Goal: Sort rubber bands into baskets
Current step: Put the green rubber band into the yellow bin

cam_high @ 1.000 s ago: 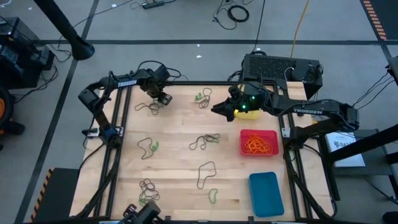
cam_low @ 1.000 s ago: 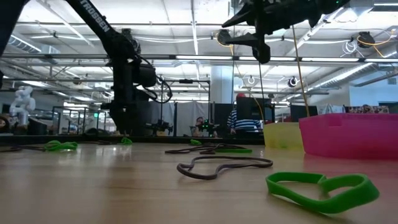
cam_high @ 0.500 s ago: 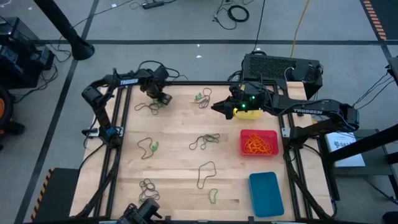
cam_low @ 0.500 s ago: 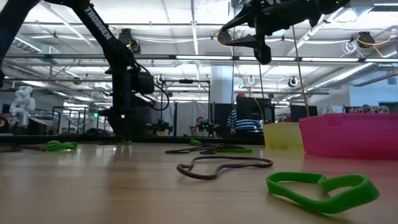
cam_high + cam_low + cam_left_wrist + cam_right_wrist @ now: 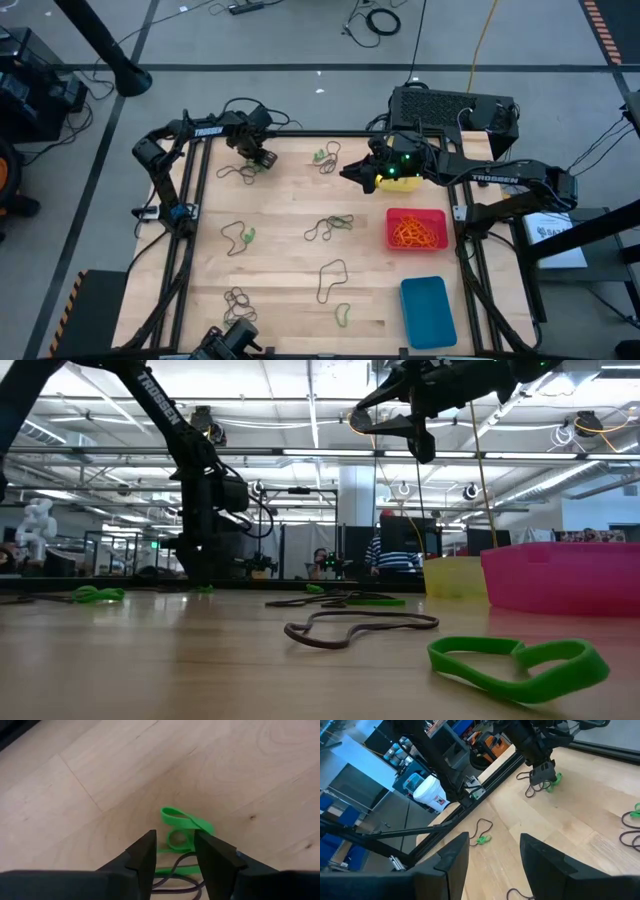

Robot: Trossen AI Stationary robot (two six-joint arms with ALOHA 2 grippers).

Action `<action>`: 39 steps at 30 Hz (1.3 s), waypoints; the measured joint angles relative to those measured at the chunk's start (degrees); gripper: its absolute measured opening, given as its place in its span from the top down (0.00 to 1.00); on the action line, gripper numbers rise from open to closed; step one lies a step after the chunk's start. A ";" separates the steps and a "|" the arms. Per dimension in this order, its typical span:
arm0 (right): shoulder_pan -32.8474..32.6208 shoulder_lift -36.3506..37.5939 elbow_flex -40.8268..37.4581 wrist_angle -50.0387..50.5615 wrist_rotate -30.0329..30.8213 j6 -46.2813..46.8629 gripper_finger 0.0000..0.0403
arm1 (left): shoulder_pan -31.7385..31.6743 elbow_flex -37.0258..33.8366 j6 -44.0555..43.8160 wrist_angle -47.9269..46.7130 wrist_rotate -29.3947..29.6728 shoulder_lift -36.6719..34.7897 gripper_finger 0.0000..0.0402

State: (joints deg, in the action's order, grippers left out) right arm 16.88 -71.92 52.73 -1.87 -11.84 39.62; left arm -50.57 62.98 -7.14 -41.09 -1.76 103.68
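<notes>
At the tabletop's far left corner, the left gripper (image 5: 262, 158) stands low over a small cluster of rubber bands (image 5: 243, 170). In the left wrist view its fingers (image 5: 145, 852) straddle a green rubber band (image 5: 186, 821) lying on the wood, with a dark band (image 5: 172, 881) just under them. The jaws stand at a moderate gap with nothing between them; the placement suggests a pick is being set up. The right gripper (image 5: 348, 174) hangs clear of the surface near the far edge, beside the yellow basket (image 5: 386, 182); its jaws are apart and empty, apparently waiting. The red basket (image 5: 437, 215), at the right edge, holds orange bands (image 5: 415, 233). The blue basket (image 5: 428, 310), at the near right corner, appears empty. Green and dark bands remain scattered across the tabletop (image 5: 290, 220), so sorting appears incomplete.
</notes>
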 joint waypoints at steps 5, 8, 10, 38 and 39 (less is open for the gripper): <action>0.00 0.00 0.00 0.01 0.00 -0.22 0.58 | 0.00 0.00 0.03 0.88 0.00 0.10 0.76; 0.00 0.00 0.00 0.02 0.00 -0.22 0.58 | 0.00 0.00 0.03 0.97 0.00 0.17 0.80; 0.00 0.00 0.00 0.01 -0.07 -0.15 0.58 | 0.00 -0.20 0.05 1.29 0.04 0.17 0.81; -1.25 -0.02 0.00 -0.07 -0.26 1.66 0.58 | 1.73 -2.64 4.49 5.91 -0.42 -14.51 0.99; -1.25 0.00 0.00 -0.09 -0.26 1.58 0.58 | 2.28 -2.64 4.45 5.95 -0.50 -15.71 0.99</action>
State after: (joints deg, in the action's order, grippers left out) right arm 15.64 -71.92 52.73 -1.96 -12.10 41.19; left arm -48.29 60.34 -2.69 -35.14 -2.25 87.97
